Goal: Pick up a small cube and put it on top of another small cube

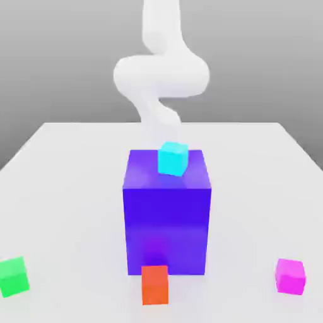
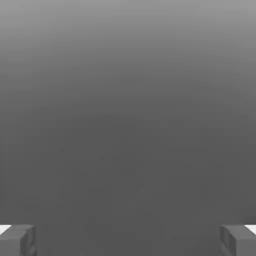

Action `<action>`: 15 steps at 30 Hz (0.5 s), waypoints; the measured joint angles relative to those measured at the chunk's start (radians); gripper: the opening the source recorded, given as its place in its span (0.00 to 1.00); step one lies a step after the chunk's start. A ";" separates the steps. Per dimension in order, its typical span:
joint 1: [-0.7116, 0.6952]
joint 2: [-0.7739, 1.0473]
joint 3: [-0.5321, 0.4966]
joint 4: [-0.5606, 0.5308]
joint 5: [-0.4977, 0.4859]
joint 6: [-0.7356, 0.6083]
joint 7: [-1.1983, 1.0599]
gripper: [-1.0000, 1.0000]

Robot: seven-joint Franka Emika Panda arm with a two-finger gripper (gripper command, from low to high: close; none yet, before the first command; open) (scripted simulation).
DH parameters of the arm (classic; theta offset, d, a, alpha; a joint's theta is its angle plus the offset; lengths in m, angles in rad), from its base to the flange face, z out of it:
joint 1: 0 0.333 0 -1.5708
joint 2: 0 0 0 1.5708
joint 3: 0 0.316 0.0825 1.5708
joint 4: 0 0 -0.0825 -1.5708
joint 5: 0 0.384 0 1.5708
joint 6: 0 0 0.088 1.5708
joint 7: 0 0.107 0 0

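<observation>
My gripper point(image 2: 128, 240) hangs with fingers wide apart and nothing between them. The small magenta cube point(image 1: 290, 276) sits on the white table point(image 1: 63, 189) at the exterior view's right, near the front edge. I should descend squarely over it.

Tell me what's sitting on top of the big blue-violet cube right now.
A small cyan cube sits on the big blue-violet cube, near the middle of its top. The patch beneath the cyan cube is covered, and the table behind the big cube is hidden.
</observation>
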 joint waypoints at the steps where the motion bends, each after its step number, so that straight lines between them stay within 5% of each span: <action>1: -0.007 0.039 0.025 -0.005 -0.007 0.014 0.031 0.50; 15: -0.054 0.547 0.319 -0.072 -0.175 0.196 0.495 0.50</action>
